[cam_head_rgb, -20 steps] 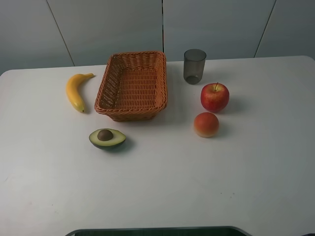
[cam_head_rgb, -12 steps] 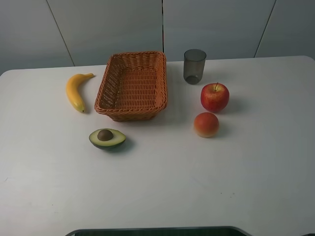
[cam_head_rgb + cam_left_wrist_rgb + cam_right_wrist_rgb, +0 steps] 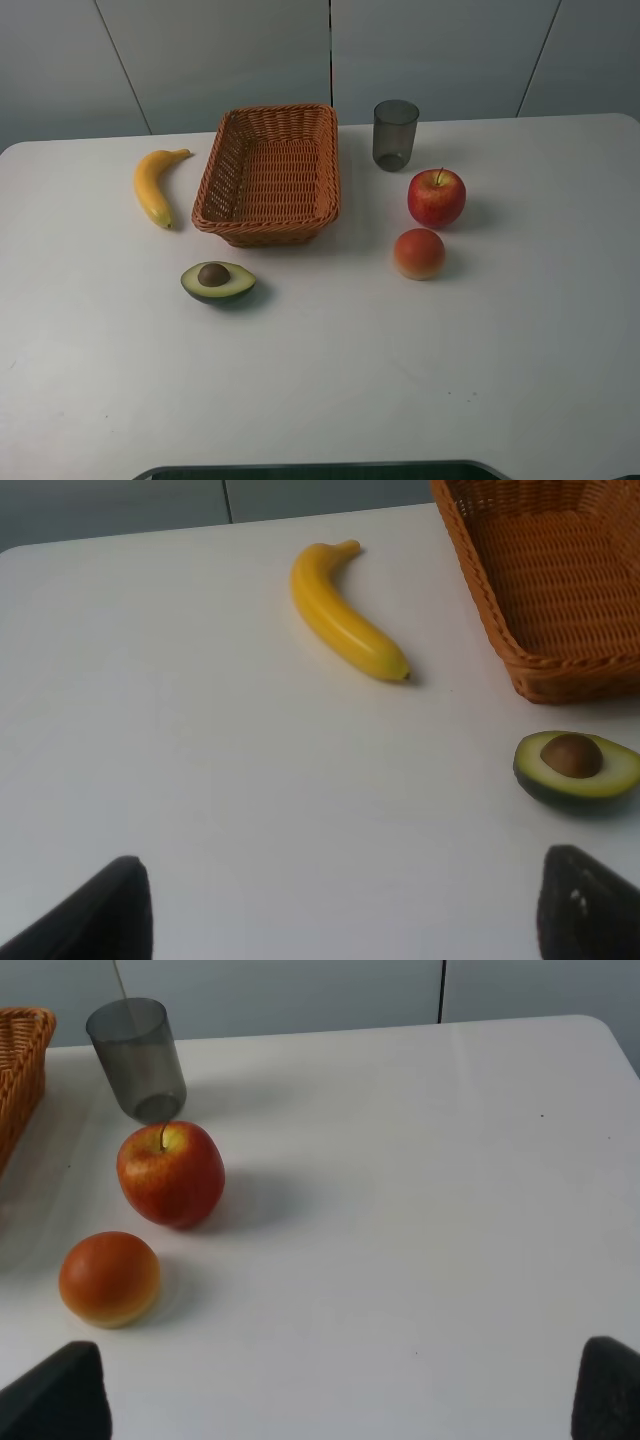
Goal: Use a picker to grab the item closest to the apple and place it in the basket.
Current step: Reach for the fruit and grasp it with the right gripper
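Distractors sitting on white table (image 3: 330, 390): banana (image 3: 154, 186), avocado half (image 3: 217, 282), grey cup (image 3: 395, 134).
Banana is lying flat on the left part of the table, stem end pointing toward the far edge, body bowing leftward. Avocado half is resting cut face up nearer the front edge, brown pit showing in the middle, near the banana but not touching it. Translucent grey cup is standing upright close to the far edge, right of centre, well apart from both. Grey panelled wall (image 3: 200, 60) is running behind the table.

Red apple (image 3: 436, 197), orange-red fruit (image 3: 419, 253), yellow banana (image 3: 153, 186), orange-brown woven basket (image 3: 265, 232), grey cup (image 3: 395, 135).
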Tool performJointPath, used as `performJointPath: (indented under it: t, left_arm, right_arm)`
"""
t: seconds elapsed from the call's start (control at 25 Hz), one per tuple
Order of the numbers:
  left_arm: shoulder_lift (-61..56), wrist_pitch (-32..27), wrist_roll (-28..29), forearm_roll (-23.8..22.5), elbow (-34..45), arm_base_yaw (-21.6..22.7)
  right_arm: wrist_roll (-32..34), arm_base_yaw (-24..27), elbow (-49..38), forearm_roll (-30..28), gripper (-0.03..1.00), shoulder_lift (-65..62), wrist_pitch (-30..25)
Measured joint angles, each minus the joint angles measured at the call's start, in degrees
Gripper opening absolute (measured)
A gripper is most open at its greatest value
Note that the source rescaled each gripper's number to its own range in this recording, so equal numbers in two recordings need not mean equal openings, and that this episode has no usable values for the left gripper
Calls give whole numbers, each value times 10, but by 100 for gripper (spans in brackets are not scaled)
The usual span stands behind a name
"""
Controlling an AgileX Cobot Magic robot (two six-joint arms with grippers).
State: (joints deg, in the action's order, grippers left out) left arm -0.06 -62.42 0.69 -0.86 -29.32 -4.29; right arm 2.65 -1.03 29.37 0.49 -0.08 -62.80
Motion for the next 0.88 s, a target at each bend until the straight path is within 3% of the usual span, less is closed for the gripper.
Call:
performJointPath:
  t: [0.72,0.88]
  left_arm:
    - [0,0,0,0,0,0]
    - [0,0,0,0,0,0]
  right_arm:
    - [5,0,0,0,100,0,0]
    - [5,0,10,-5,100,0,-23]
